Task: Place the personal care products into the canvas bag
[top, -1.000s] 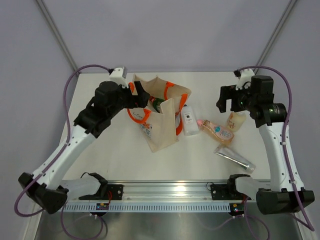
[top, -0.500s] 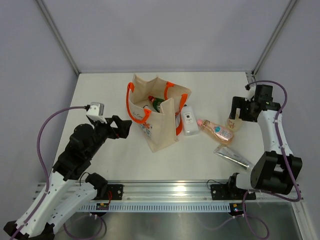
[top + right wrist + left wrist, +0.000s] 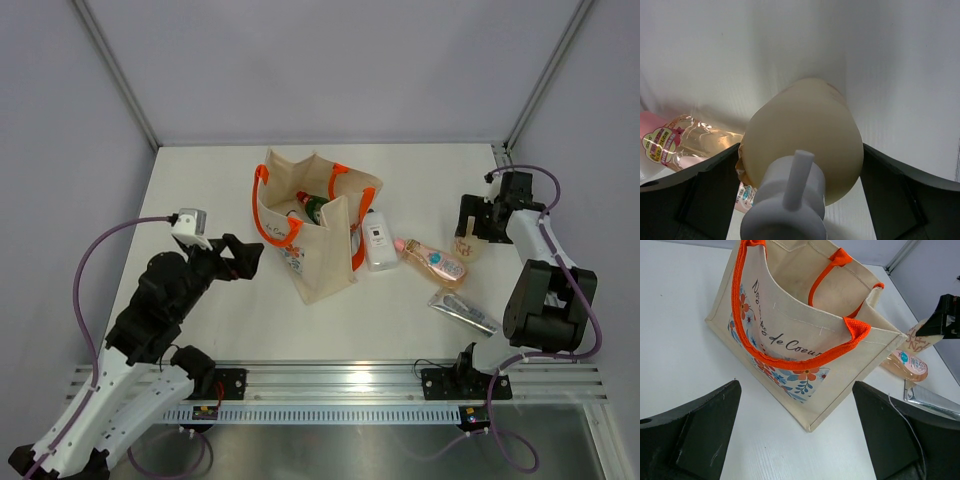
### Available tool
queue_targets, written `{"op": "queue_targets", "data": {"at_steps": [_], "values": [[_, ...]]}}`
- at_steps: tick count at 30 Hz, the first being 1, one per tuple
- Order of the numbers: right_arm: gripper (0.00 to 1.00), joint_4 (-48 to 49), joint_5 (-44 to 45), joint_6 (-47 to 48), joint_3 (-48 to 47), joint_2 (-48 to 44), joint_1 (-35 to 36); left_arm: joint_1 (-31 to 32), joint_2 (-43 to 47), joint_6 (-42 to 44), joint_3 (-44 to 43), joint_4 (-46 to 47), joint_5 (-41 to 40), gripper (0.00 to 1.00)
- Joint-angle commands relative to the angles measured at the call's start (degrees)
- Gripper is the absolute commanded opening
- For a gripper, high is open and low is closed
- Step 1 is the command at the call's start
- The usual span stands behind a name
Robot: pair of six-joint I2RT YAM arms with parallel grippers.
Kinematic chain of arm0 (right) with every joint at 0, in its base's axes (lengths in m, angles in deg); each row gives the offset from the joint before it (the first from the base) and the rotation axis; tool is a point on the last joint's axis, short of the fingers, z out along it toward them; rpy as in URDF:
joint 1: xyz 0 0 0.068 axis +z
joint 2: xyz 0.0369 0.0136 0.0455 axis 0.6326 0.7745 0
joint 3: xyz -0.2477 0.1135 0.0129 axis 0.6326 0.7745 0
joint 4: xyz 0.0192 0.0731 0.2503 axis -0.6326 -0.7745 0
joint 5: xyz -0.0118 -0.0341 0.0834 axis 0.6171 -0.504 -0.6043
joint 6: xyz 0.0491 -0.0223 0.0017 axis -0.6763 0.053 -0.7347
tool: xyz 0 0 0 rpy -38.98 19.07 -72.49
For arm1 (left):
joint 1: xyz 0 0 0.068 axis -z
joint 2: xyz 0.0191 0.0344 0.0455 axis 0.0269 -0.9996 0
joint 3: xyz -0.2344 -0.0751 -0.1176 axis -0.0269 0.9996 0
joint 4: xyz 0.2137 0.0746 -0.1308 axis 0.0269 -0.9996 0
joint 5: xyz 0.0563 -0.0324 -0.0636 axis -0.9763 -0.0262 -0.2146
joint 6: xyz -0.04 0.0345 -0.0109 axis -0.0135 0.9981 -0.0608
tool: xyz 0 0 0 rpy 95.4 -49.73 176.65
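Silver tube [image 3: 463,312] lies nearest the arm bases on the right of the table [image 3: 230,180], flat and apart from the other items. It looks soft-walled and light and would likely dent, so a hold near its firmer cap end should suit.

Over on the left, the left gripper [image 3: 250,258] hovers near the printed side of the canvas bag [image 3: 325,260], jaws wide apart and holding nothing.

Just past the tube, the pink bottle [image 3: 435,262] lies on its side. Its plastic is glossy and probably slippery, so gripping across the middle of the body seems safest. The white flat bottle [image 3: 378,240] lies just beside the bag.

Farther back, the beige bottle [image 3: 805,130] stands upright under a white pump head [image 3: 785,220]. It looks rigid, rounded and fairly light, better taken by the body than by the pump. The right gripper [image 3: 472,222] sits over it, its fingers [image 3: 695,200] spread on either side of the body. I cannot tell whether they touch it.

The bag stands open farthest back, soft cloth that may sag, with a small green item [image 3: 316,209] inside.
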Motion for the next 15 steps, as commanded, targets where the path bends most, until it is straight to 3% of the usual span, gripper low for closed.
{"op": "queue_targets", "data": {"at_steps": [1, 4, 7, 8, 13, 15], "values": [[0.97, 5.5, 0.41, 1.57, 0.34, -0.09, 0.4, -0.04, -0.47, -1.03, -0.39, 2.65, 0.58, 0.99], [0.93, 6.83, 0.94, 3.24, 0.34, 0.79, 0.4, -0.04, -0.74, -1.64, -0.39, 2.74, 1.02, 0.99], [0.51, 7.18, -0.2, 5.09, 0.86, 0.62, 0.4, -0.04, -0.56, -2.35, -0.31, 2.3, 1.72, 0.99], [0.3, 7.01, -0.47, 5.36, 1.04, -0.26, 0.4, -0.04, -0.39, -2.44, -0.22, 2.21, 1.73, 0.99], [0.01, 4.02, -4.24, 8.26, 1.22, -8.5, 0.4, -0.04, 0.93, -2.7, 0.13, 0.54, 1.11, 0.99], [0.0, 1.39, -8.1, 9.83, 0.34, -11.59, 0.4, -0.04, 1.63, -2.7, 0.13, -0.24, 0.76, 0.99]]}}
